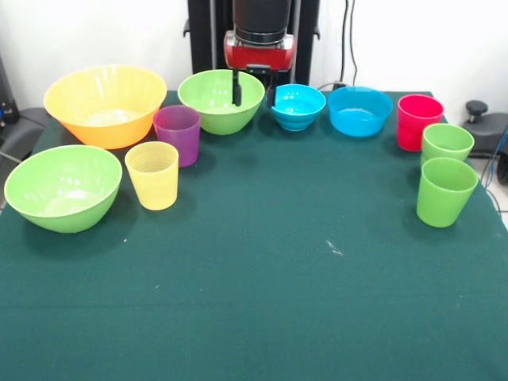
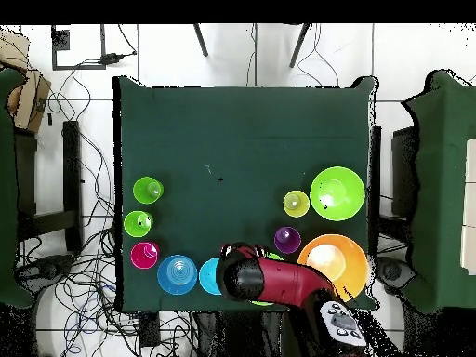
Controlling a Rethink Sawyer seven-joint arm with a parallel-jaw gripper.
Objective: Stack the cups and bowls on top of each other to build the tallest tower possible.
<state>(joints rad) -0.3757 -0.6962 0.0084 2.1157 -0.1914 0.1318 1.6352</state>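
The pincer (image 1: pixel 252 89) hangs at the far edge of the surface (image 1: pixel 262 278), its two dark fingers spread apart and grasping nothing; one tip dips over the far lime green bowl (image 1: pixel 221 100), the other sits just left of the smaller blue bowl (image 1: pixel 298 106).

From the left in the front view: a near lime green bowl (image 1: pixel 63 187), the large orange bowl (image 1: pixel 105 105) behind it, a ribbed pale yellow cup (image 1: pixel 152 175), and a purple cup (image 1: pixel 177 134) just beyond it. Right of the pincer, the second blue bowl (image 1: pixel 359 110), then a red cup (image 1: pixel 419 121), and two light green cups (image 1: pixel 447 144) (image 1: pixel 445 191) nearer. Everything stands apart, upright and unstacked.
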